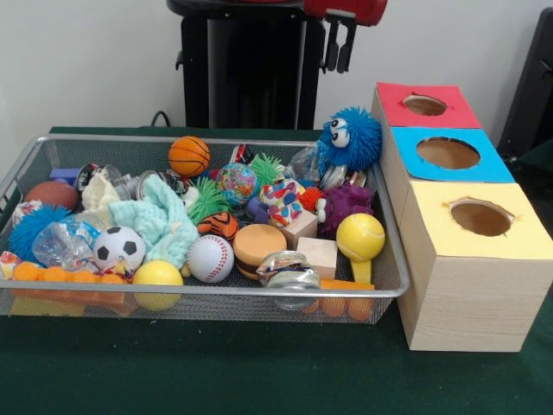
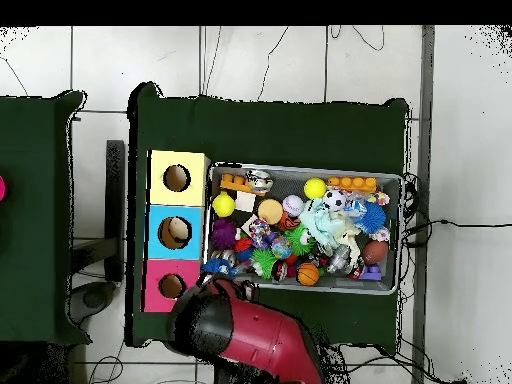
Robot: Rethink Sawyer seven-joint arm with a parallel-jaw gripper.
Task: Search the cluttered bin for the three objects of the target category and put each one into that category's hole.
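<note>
From my remote station I saw the bin (image 1: 17, 177) full of toys, and I judged that the search was only at its start, though I could not see inside the holes. Near the middle of the bin, the striped tiger (image 1: 219, 225) lay in front of a green spiky toy (image 1: 207, 200); the other two animals I could not find. The gripper (image 1: 339, 43) hung high above the back of the table, well apart from the tiger, its fingers slightly spread and holding nothing. At the right, the red hole (image 1: 424, 105) waited on the farthest box.
</note>
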